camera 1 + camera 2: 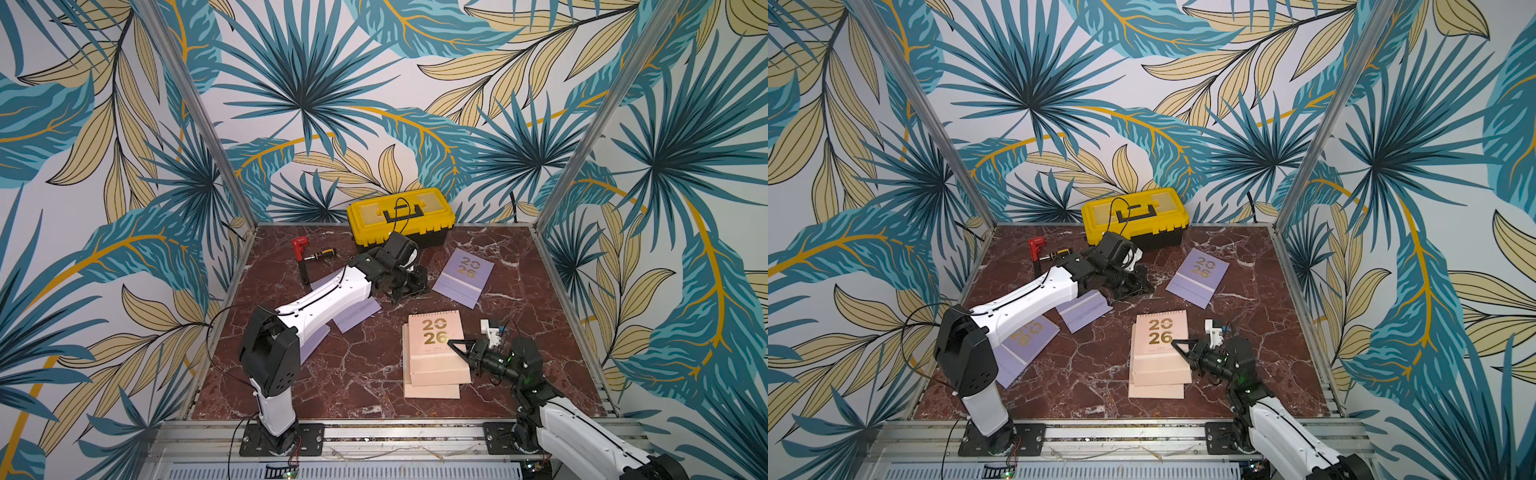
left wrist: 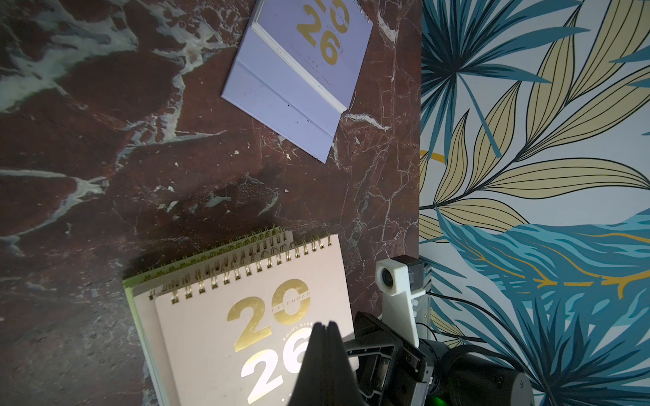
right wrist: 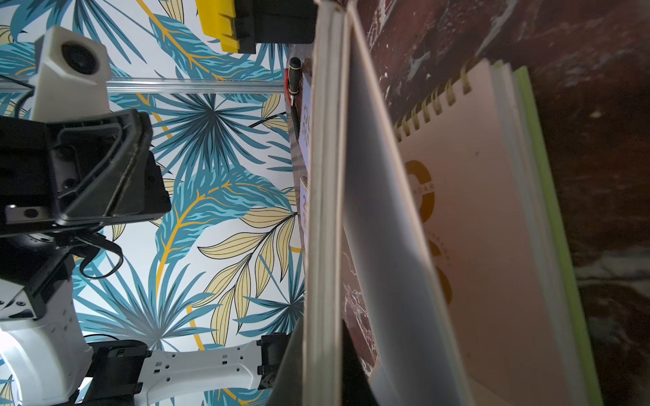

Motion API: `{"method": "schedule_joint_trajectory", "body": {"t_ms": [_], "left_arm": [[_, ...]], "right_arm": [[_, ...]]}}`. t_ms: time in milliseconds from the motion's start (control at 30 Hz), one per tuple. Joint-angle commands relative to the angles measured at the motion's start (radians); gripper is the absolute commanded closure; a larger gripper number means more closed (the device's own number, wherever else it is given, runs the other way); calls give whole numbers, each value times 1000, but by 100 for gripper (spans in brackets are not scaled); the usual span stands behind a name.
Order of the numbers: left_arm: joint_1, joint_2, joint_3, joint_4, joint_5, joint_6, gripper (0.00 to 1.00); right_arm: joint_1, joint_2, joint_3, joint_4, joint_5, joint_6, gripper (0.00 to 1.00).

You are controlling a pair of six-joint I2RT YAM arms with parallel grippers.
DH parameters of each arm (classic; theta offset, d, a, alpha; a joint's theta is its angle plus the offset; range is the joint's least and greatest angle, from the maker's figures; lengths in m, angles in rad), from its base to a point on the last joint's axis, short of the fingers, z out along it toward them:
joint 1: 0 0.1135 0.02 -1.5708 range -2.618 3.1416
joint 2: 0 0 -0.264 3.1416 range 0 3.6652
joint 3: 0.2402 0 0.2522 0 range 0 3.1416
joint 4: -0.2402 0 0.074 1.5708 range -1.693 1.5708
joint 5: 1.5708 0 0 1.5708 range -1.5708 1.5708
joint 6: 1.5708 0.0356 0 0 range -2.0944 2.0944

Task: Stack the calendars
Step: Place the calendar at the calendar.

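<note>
Right wrist view. Right gripper (image 1: 450,342): jaws pinched on one side edge of the top peach calendar (image 1: 432,332), which is held above the stack (image 1: 432,388) ahead of the right arm's base. Left gripper (image 2: 325,330): closed, empty, hovering near the far lavender calendar (image 1: 463,276), which is unstacked. Hazard: lowering it by that single edge could skew the stack beneath.

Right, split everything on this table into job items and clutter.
Job: top peach calendar, peach calendar beneath it, green calendar under both, far lavender calendar, middle lavender calendar, nearest lavender calendar.
Clutter: yellow toolbox, red tool, screwdriver.
</note>
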Motion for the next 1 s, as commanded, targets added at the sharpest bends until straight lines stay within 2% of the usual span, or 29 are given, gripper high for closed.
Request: {"method": "schedule_joint_trajectory", "body": {"t_ms": [0,467,567,700,833,967], "left_arm": [[3,-19,-19,12,-4,9,100],[4,-44,-95,39,-2,-1,100],[3,-47,-106,40,-2,0,100],[4,-53,-125,40,-4,0,100],[3,-62,-136,39,-11,-2,100],[4,-55,-139,40,-6,0,100]], "right_arm": [[30,-8,-39,57,43,8,98],[72,121,-39,75,82,-2,99],[76,132,-26,24,85,-13,90],[82,78,26,-206,107,-78,72],[82,12,69,-373,128,-135,66],[82,34,110,-458,126,-184,62]]}}
